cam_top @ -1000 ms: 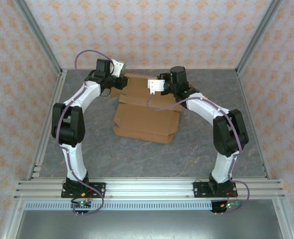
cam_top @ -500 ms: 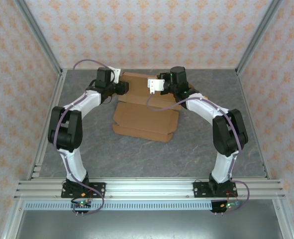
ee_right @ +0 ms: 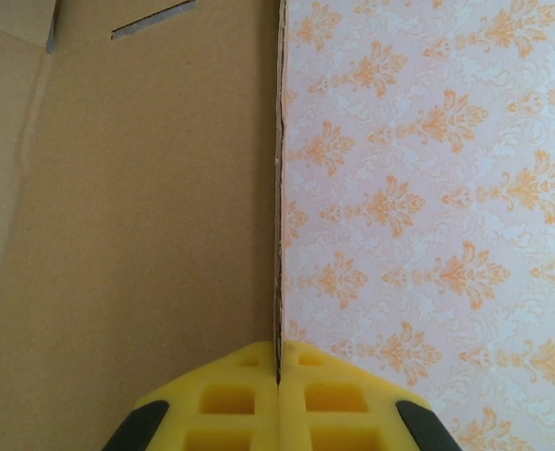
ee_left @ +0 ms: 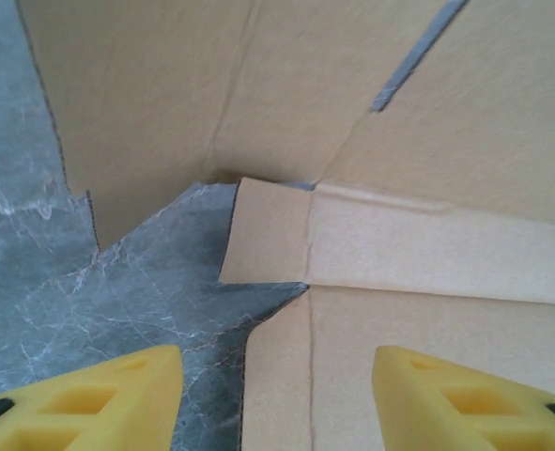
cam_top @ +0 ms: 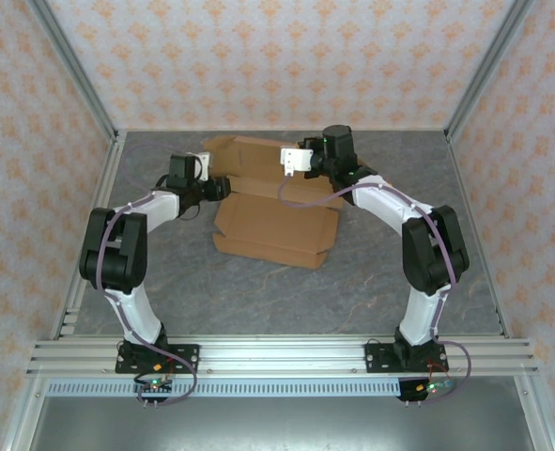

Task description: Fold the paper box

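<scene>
The paper box [cam_top: 275, 218] is a brown cardboard sheet lying mid-table, its back panel [cam_top: 249, 155] lifted upright. My right gripper [cam_top: 296, 162] holds that panel's top edge. In the right wrist view, the right gripper [ee_right: 278, 368] is shut on the thin edge of the paper box [ee_right: 146, 207]. My left gripper [cam_top: 221, 186] hovers low at the box's left side. In the left wrist view, the left gripper [ee_left: 277, 404] is open, with its yellow fingers [ee_left: 89, 399] apart over a side flap of the paper box [ee_left: 427, 263] and holding nothing.
The grey marbled table [cam_top: 258, 291] is bounded by patterned walls [cam_top: 286, 56] and aluminium rails [cam_top: 94, 225] at the left. A rail bar [cam_top: 277, 355] with both arm bases runs along the near edge.
My left gripper has opened and let go of the back-left flap, then dropped lower and nearer along the box's left side. The right gripper stays shut on the raised panel.
</scene>
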